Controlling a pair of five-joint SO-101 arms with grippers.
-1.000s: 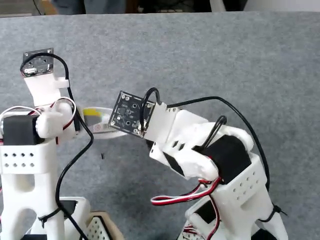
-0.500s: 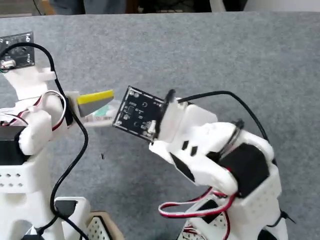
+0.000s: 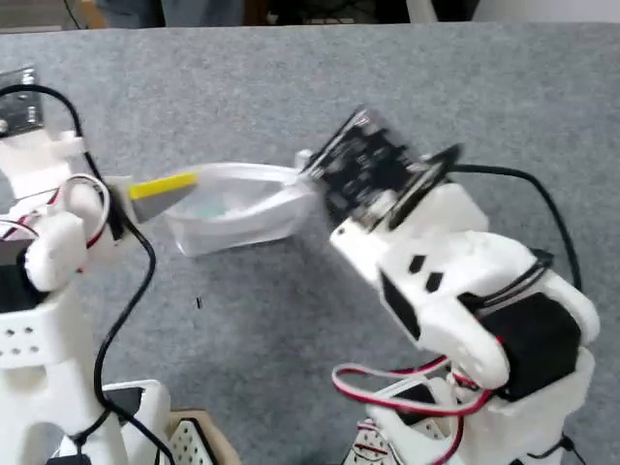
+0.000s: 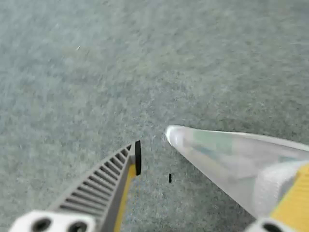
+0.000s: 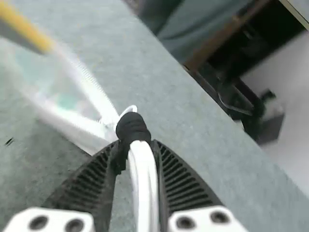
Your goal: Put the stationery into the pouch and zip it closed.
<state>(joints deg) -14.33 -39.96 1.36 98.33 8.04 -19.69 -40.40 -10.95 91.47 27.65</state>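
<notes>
Status: pouch [image 3: 232, 208] is clear plastic and stretched across the grey table [image 3: 436, 97] between the two arms, with one end at each gripper. Right gripper [image 5: 135, 145] is clamped tight at the pouch's end nearest the right arm: the jaws are pressed together with the pouch's white pull cord pinched between them, and the zip track [image 5: 91, 87] runs away from that spot along the pouch's upper edge. In the high view that grip sits under the right arm's camera board [image 3: 368, 174], which overlaps the same end of the pouch. Left gripper [image 4: 155, 146] is at the opposite end with its jaws spread wide and clamping nothing; the pouch's pointed corner [image 4: 170, 134] lies along one yellow-backed finger [image 4: 292, 205], while the ribbed finger [image 4: 116, 176] stands off to the side of the pouch, not touching it. From above, a yellow finger [image 3: 165, 184] lies across that end of the pouch. There is a greenish patch inside the pouch [image 3: 208, 205], probably the stationery, but it is too blurred to make out separate items. A small black speck [image 3: 199, 302] sits on the table on the arm-base side of the pouch, apart from it.
</notes>
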